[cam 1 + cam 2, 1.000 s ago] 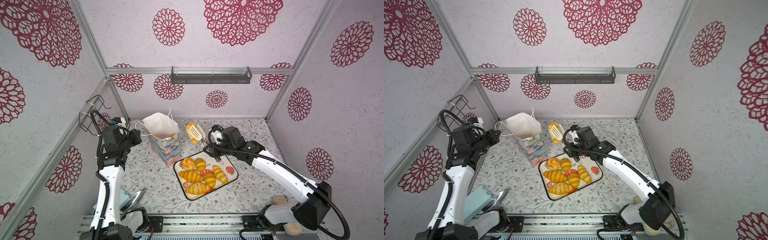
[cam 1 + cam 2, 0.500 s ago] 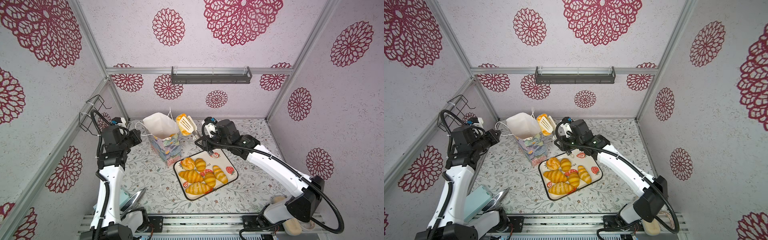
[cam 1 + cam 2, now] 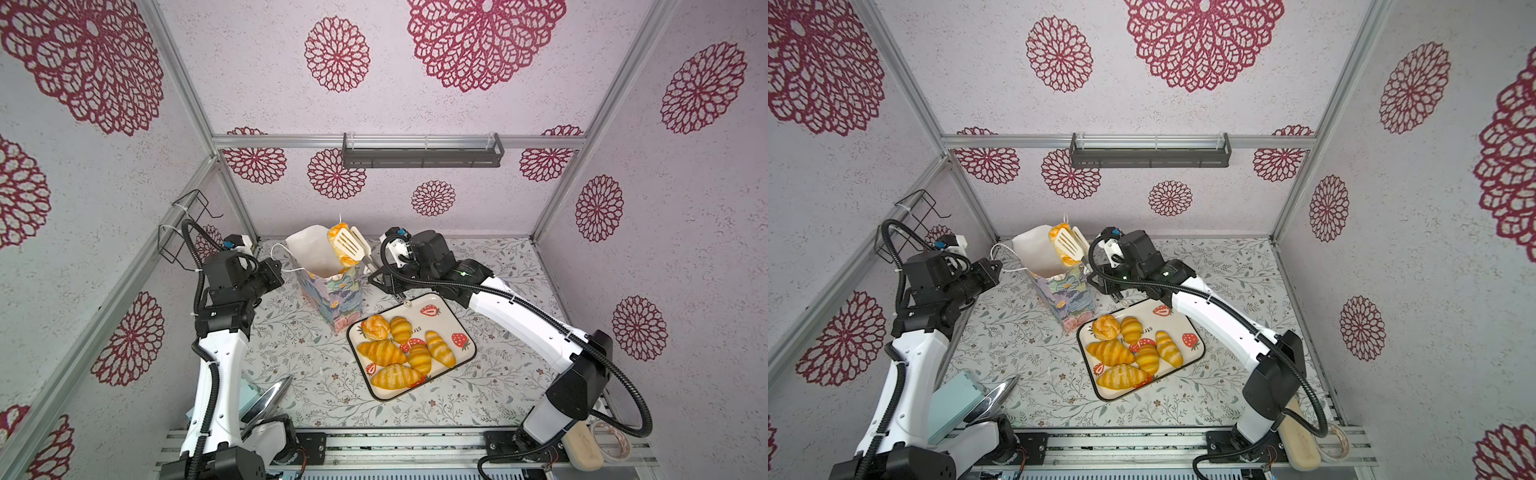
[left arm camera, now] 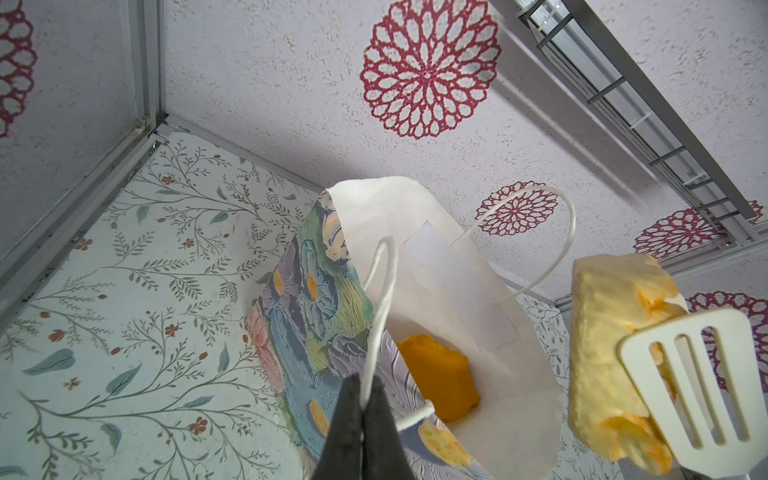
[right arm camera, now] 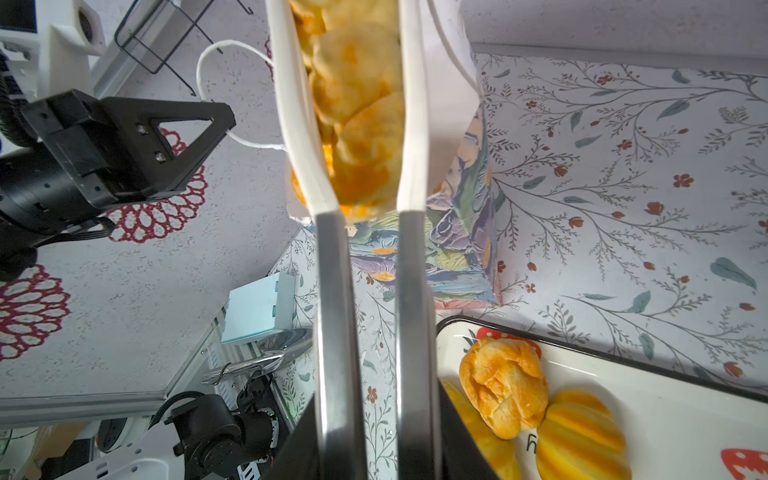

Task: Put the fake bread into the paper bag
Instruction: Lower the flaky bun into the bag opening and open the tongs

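Tongs (image 3: 351,246) with white slotted blades and bare metal arms are gripped by the right gripper (image 3: 388,282); in the right wrist view its fingers (image 5: 459,444) are seen pressed in on the two arms (image 5: 334,311). A plaited loaf (image 3: 336,233) of glossy yellow fake bread is clamped between the blades and is held at the open mouth of the paper bag (image 3: 332,291), on the side nearer the right arm. Whether its lower end is already past the rim cannot be told.

The bag is stood upright on the leaf-printed table (image 3: 291,345), just beside the far corner of the strawberry tray (image 3: 453,322). Its near cord handle (image 4: 380,299) is pinched between the fully closed fingers of the left gripper (image 4: 363,409) and bows in a slack loop toward the left arm. One orange piece (image 4: 436,378) is seen lying inside the bag, low against the white wall. A white paper patch (image 4: 459,291) is glued inside where the far handle is anchored.

Six pastries are left on the tray: a round roll (image 3: 375,327), a ridged roll (image 3: 401,329) and four croissants (image 3: 381,352).

Dark lettering (image 3: 411,331) is printed on the tray among the strawberries. It is mostly covered by the bread; only a few letters, seemingly "str", are made out, and the word cannot be read.
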